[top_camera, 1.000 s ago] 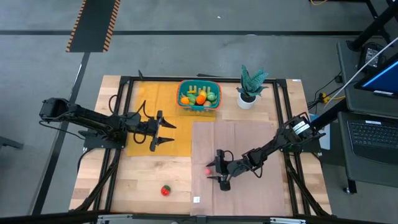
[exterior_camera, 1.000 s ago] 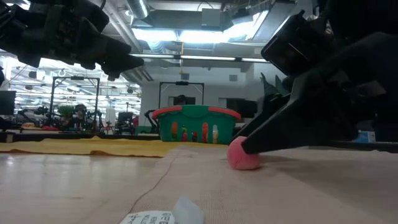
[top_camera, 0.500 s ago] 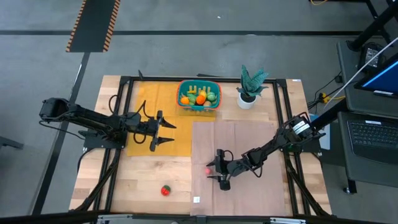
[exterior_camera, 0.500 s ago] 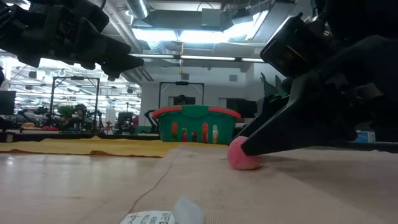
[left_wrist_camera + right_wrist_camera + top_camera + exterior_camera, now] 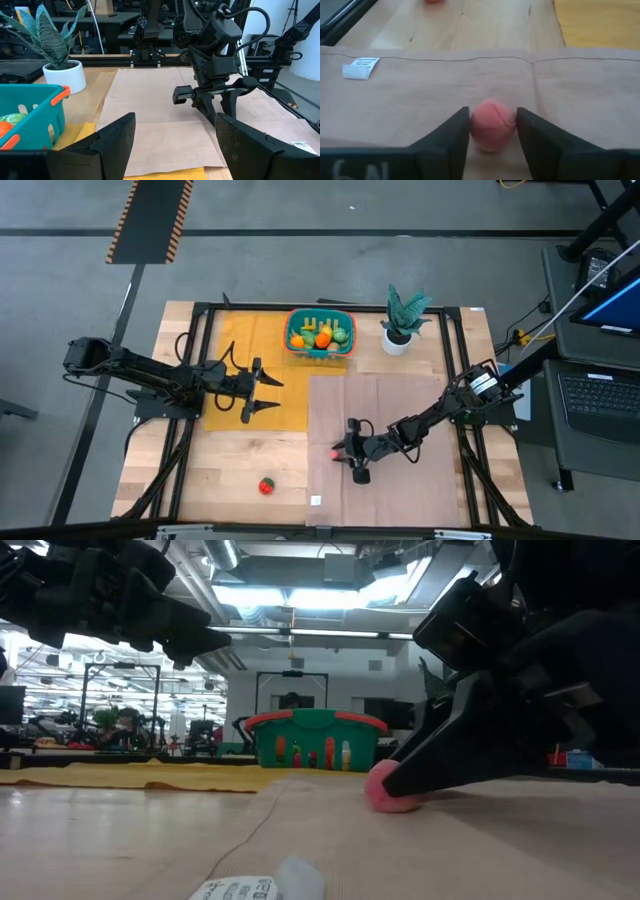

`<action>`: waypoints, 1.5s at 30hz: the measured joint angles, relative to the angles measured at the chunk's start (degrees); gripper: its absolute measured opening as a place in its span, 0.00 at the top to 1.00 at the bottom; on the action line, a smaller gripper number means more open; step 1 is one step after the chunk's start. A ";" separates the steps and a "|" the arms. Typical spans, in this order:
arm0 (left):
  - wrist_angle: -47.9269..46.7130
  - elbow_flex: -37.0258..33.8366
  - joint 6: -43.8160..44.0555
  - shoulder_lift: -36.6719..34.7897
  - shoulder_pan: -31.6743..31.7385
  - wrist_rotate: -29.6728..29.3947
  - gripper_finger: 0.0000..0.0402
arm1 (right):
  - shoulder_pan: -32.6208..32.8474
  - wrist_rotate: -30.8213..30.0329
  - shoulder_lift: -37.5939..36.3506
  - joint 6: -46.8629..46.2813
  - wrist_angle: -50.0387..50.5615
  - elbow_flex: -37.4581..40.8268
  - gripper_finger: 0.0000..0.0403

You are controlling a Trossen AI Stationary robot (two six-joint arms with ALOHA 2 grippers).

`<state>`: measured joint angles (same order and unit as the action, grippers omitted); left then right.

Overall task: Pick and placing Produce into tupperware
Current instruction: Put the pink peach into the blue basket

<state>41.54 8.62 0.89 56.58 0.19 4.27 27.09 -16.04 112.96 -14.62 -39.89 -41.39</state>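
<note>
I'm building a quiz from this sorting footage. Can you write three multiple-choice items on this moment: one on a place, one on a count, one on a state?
1. Where does the small pink toy fruit lie?
A. on the tan cloth mat
B. in the teal slotted basket with the orange-red rim
C. on the yellow mat

2. How many produce pieces lie outside the basket in the high view?
A. none
B. two
C. five

3. How does the right gripper stand?
A. high above the basket
B. its dark fingers against both sides of the pink fruit
C. holding the potted green plant

Answers: 1 A, the right wrist view shows cloth under it. 2 B, the pink fruit on the cloth and a red toy fruit on bare wood. 3 B, the wrist view shows both fingers flanking it.
</note>
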 joint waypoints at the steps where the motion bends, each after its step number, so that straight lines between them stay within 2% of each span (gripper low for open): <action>1: 0.00 0.00 0.00 0.00 0.00 0.00 0.34 | 0.00 0.38 -0.01 -0.08 0.10 0.00 0.63; 7: 0.00 0.00 0.00 -0.01 0.00 0.00 0.34 | 0.00 0.69 -0.01 -0.10 0.15 0.00 0.71; 17: 0.00 0.00 0.00 -0.01 -0.02 0.00 0.34 | -0.03 0.69 -1.06 1.96 -4.07 0.02 0.71; 23: 0.00 0.00 0.00 0.00 -0.02 0.02 0.34 | -1.82 0.67 -7.07 3.52 -4.31 0.02 0.71; 31: 0.00 0.00 0.00 0.00 -0.02 0.00 0.34 | -6.62 -1.98 -15.66 6.42 2.81 0.04 0.72; 45: -0.42 0.00 -0.04 -0.01 0.04 -0.21 0.34 | -12.36 -1.78 -24.48 10.90 4.62 0.07 0.72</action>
<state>41.12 8.62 0.84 56.57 0.23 4.06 14.73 -17.82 88.48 -3.72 -35.27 -41.32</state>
